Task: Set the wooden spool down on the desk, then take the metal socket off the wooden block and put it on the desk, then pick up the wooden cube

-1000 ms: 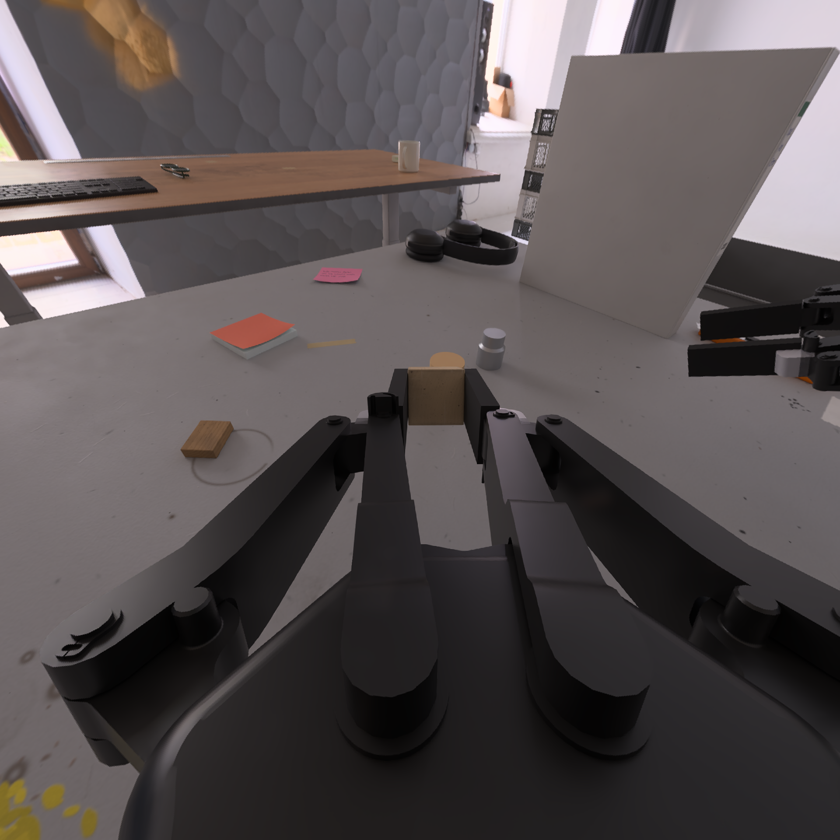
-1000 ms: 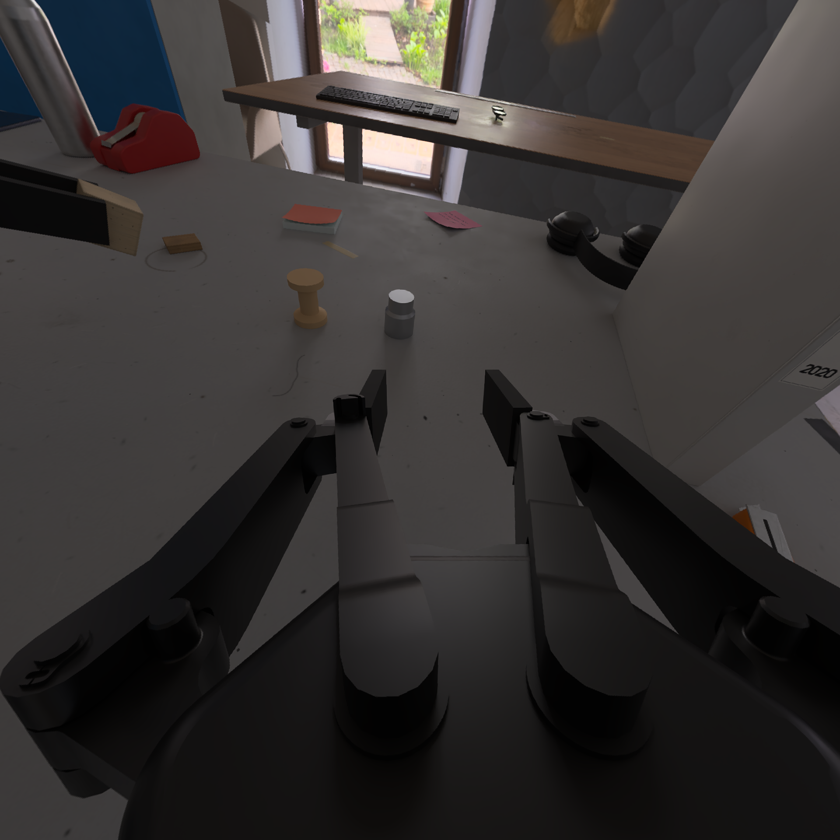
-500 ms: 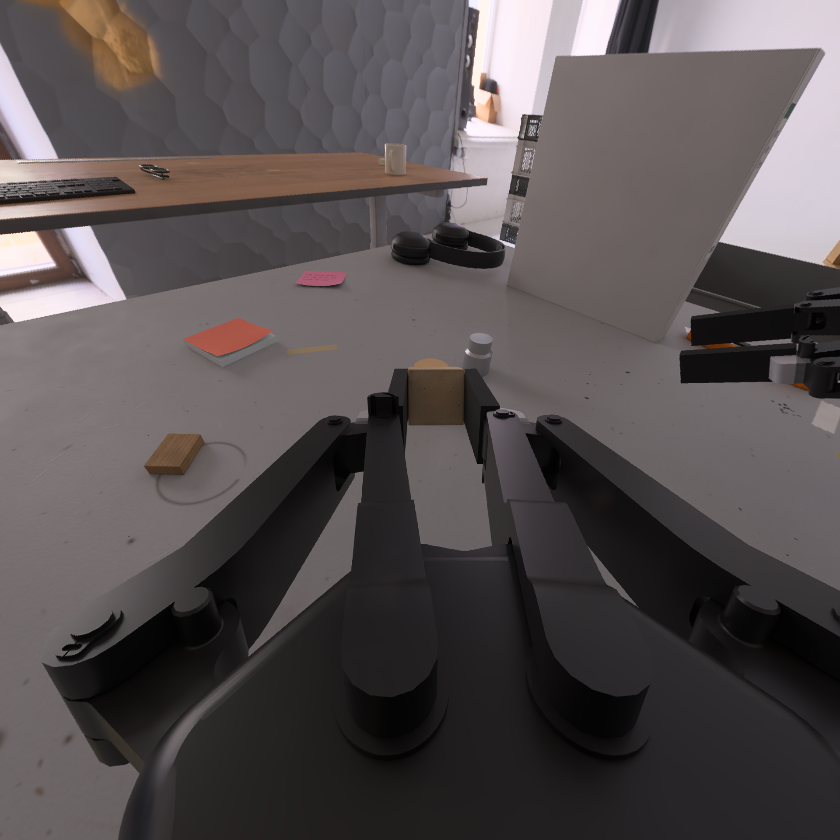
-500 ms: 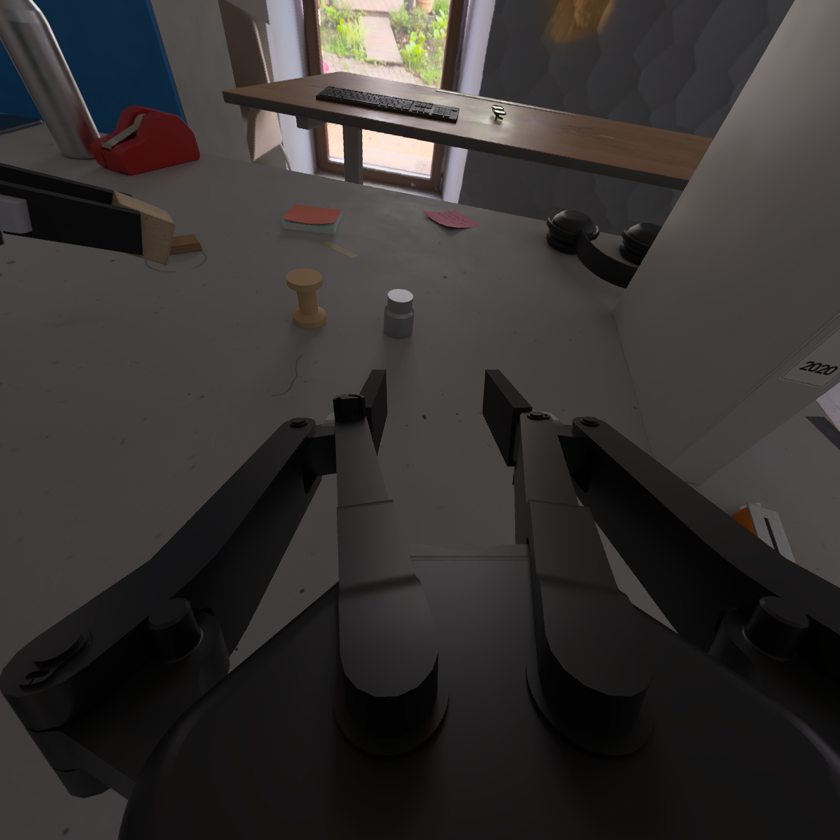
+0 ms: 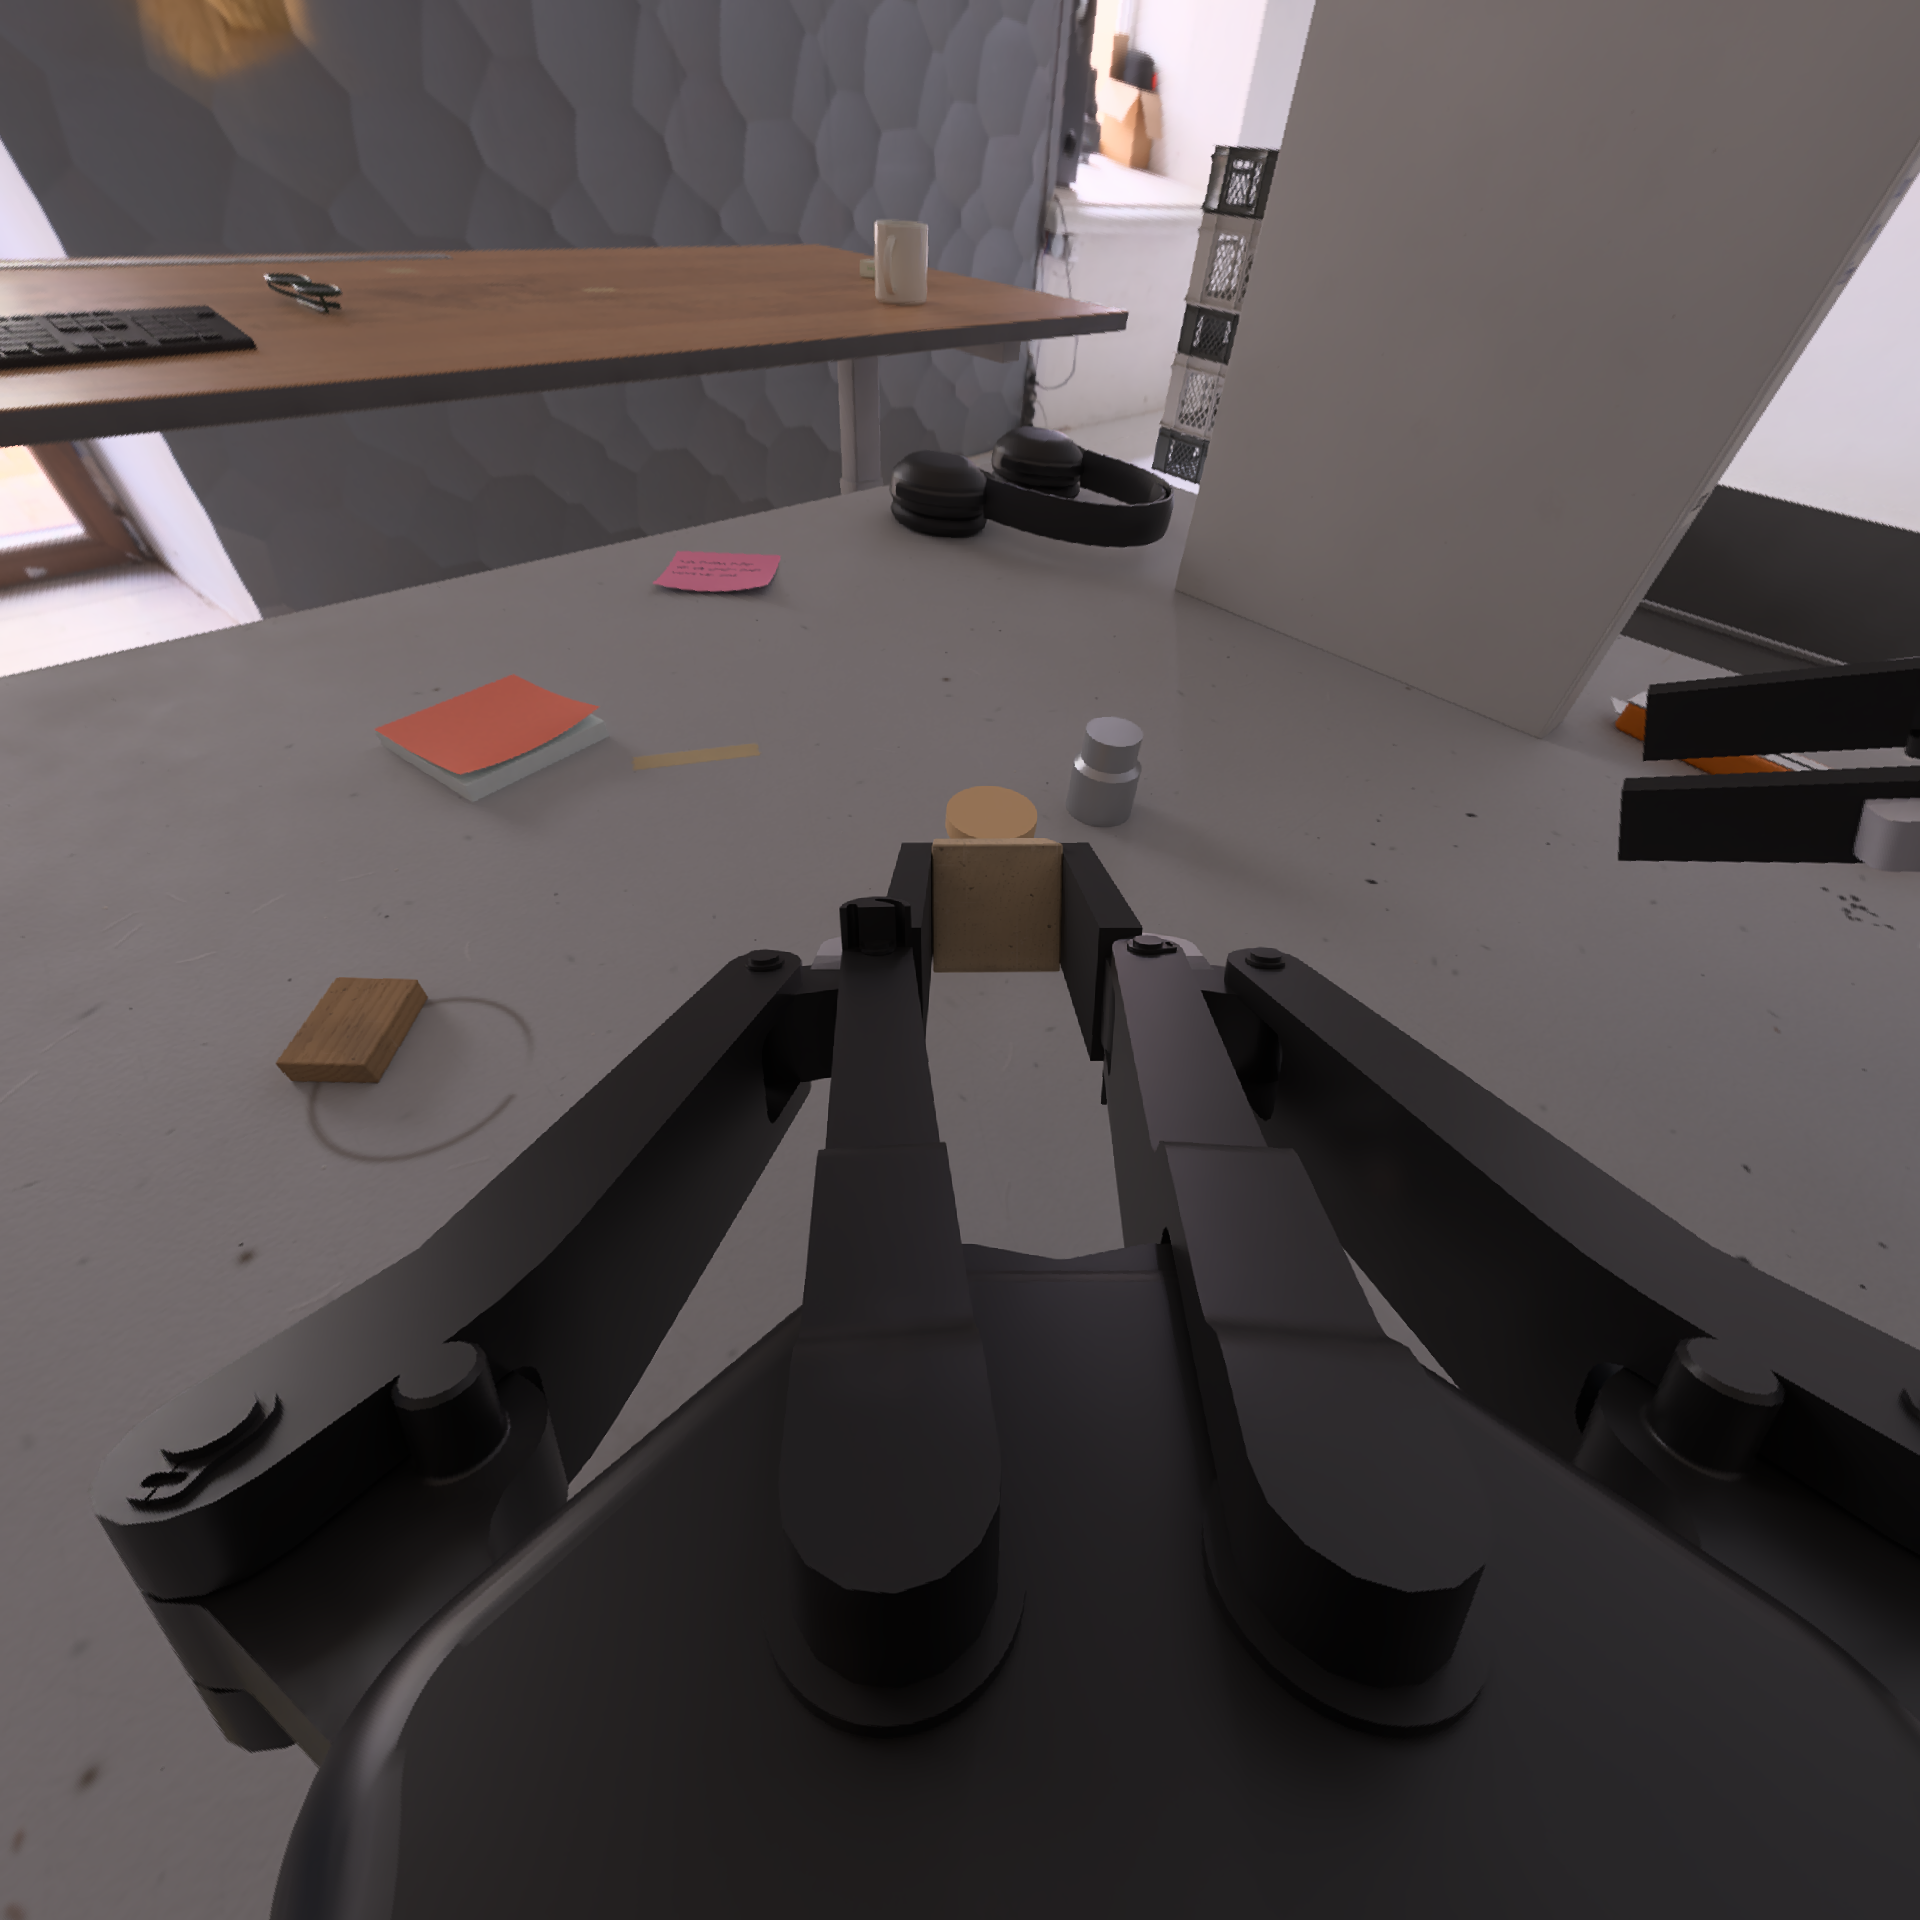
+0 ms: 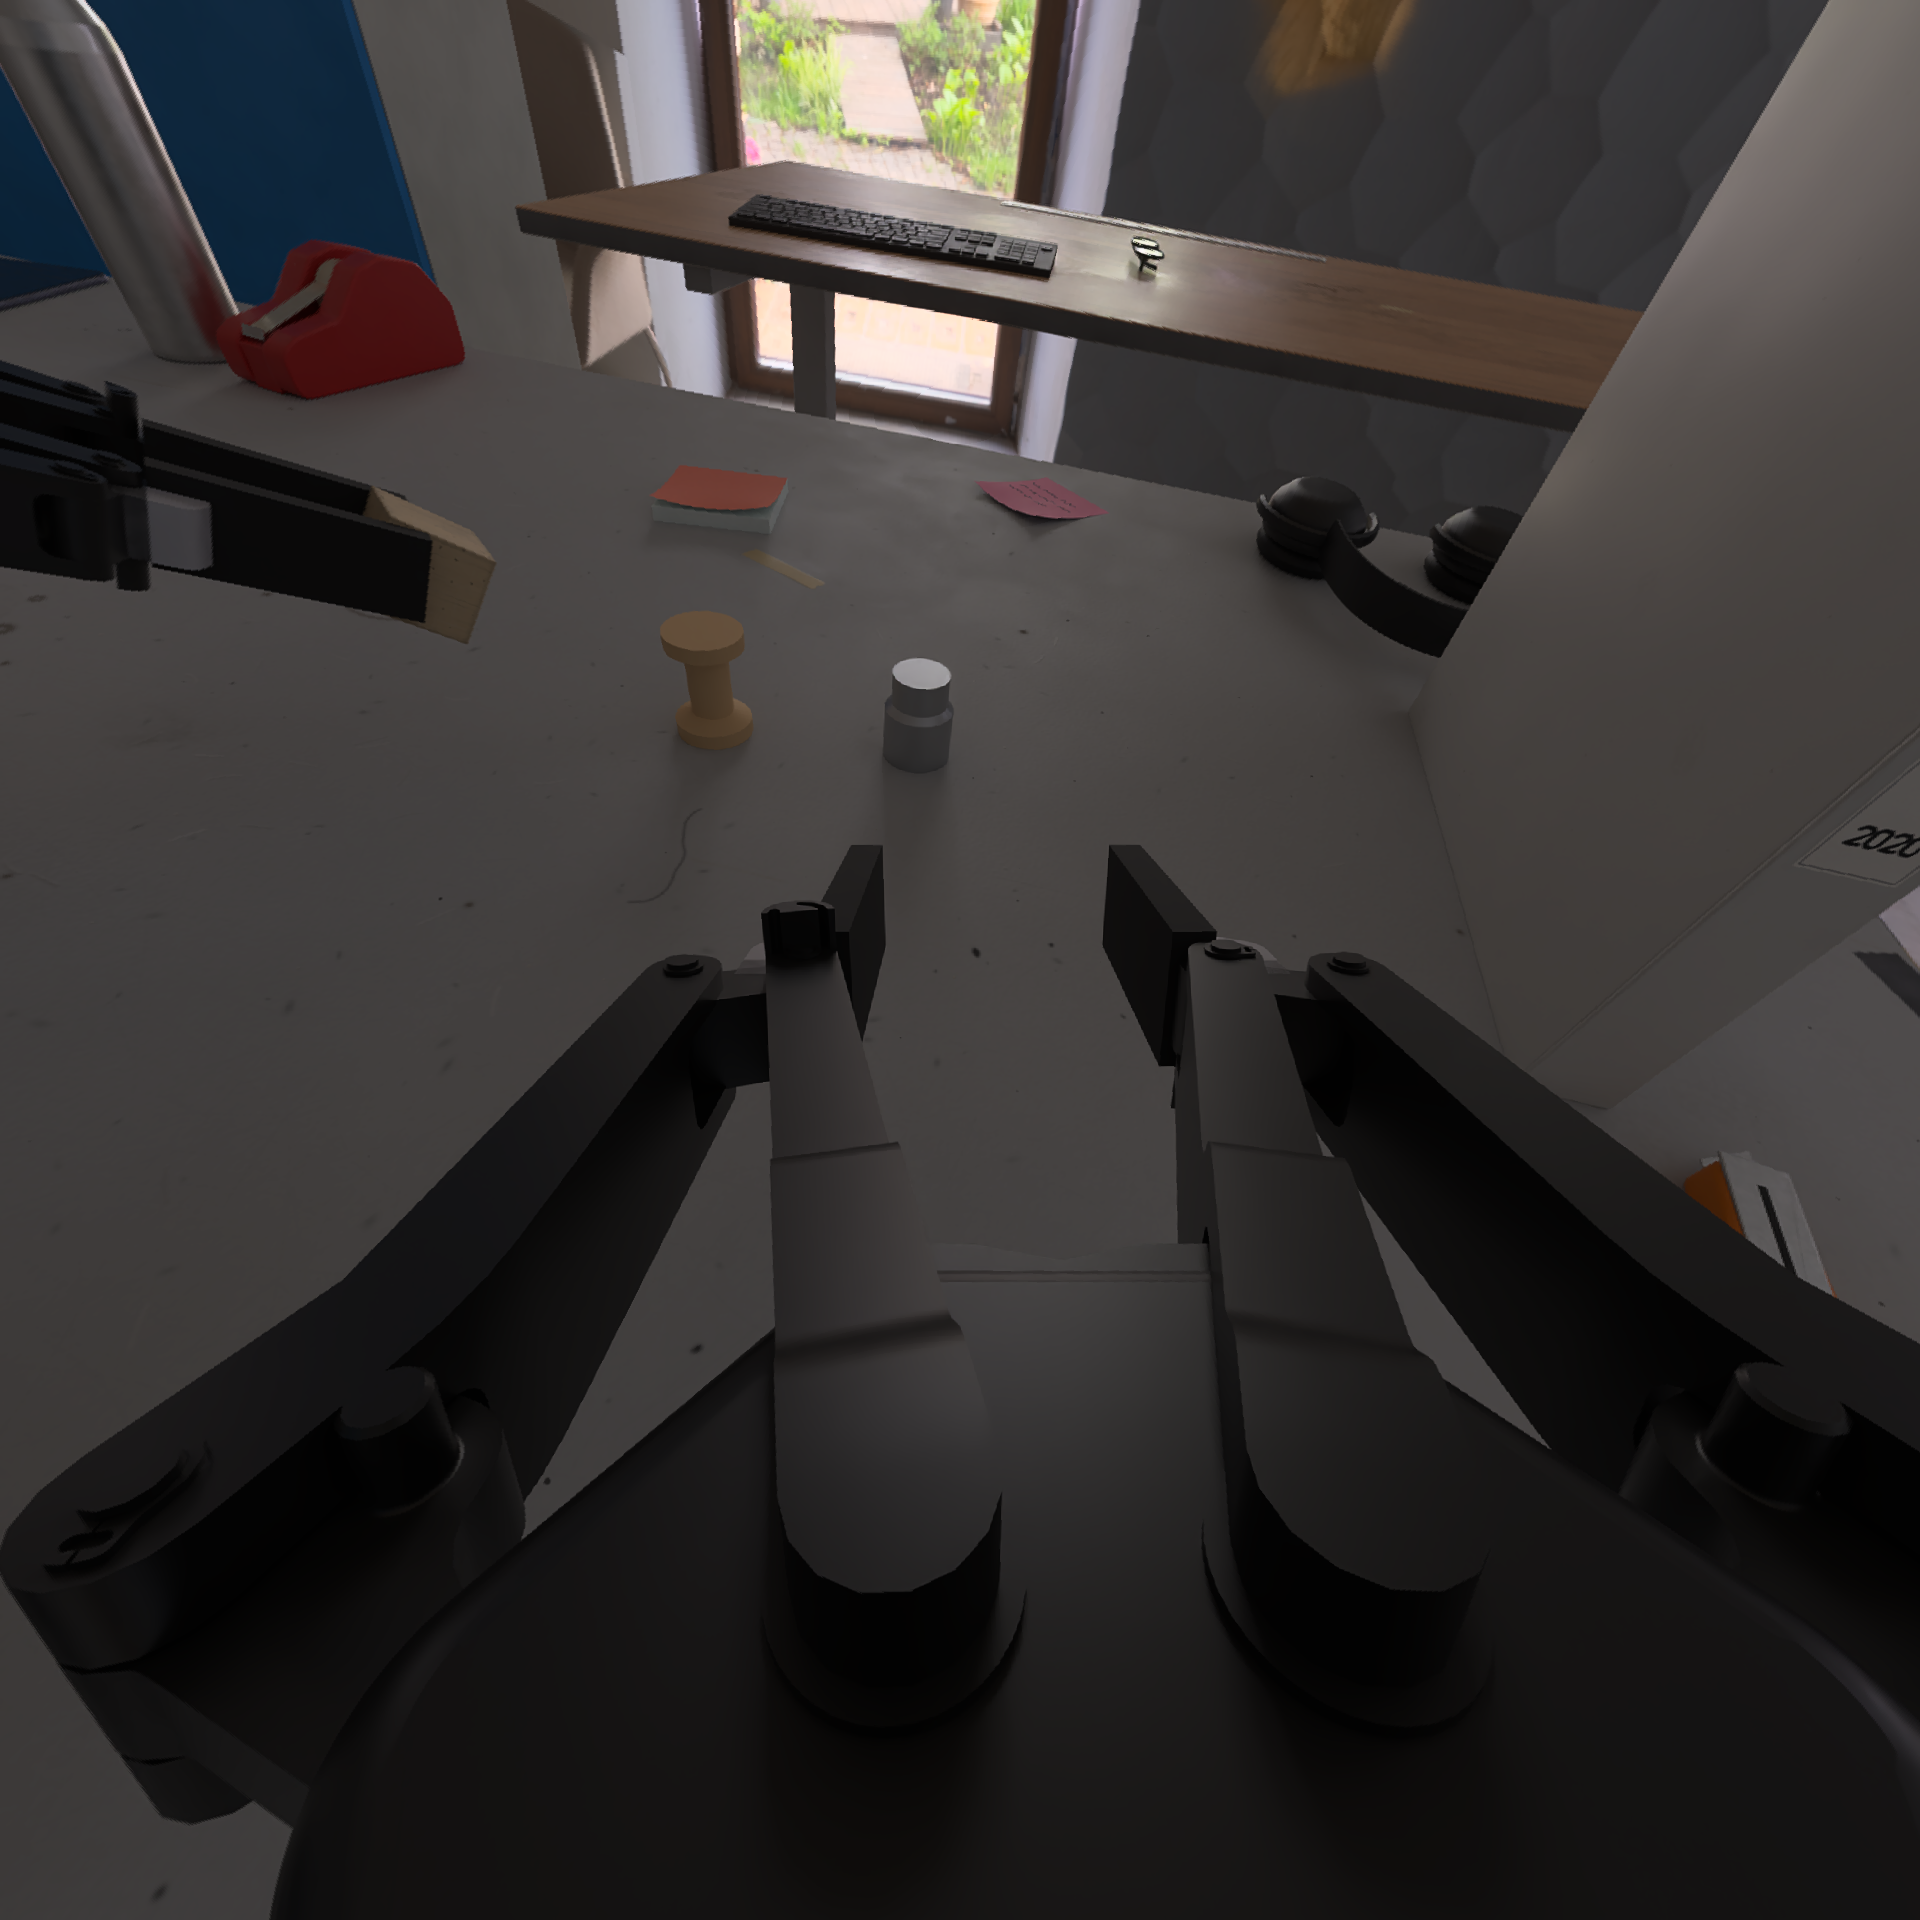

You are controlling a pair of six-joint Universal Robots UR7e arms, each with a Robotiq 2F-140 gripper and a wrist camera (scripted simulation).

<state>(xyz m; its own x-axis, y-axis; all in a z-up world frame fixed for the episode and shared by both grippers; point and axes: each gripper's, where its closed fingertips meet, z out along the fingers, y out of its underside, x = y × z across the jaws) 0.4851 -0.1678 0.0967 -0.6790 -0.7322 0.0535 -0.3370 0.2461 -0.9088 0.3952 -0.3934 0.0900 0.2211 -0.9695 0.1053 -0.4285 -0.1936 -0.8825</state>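
Grey tabletop (image 5: 312, 831) under me, white board (image 5: 1507, 364) ahead right, headphones (image 5: 1029, 499) beside it, my left end effector (image 5: 995, 914) clamping the wooden cube (image 5: 995, 906) aloft, my right end effector (image 6: 992, 914) wide, empty, wooden spool (image 6: 709, 681) and metal socket (image 6: 918, 715) upright ahead, wooden block (image 5: 353, 1029) left.

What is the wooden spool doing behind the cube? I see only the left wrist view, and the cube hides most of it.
Observer: In the right wrist view the wooden spool stands upright on the desk, apart from the metal socket.
Operator: Does the right gripper hold something?
Observer: No. The right gripper is open, nothing between its fingers.
Operator: Is the cube off the desk?
Observer: It seems so: the left gripper holds the wooden cube above the desk surface.
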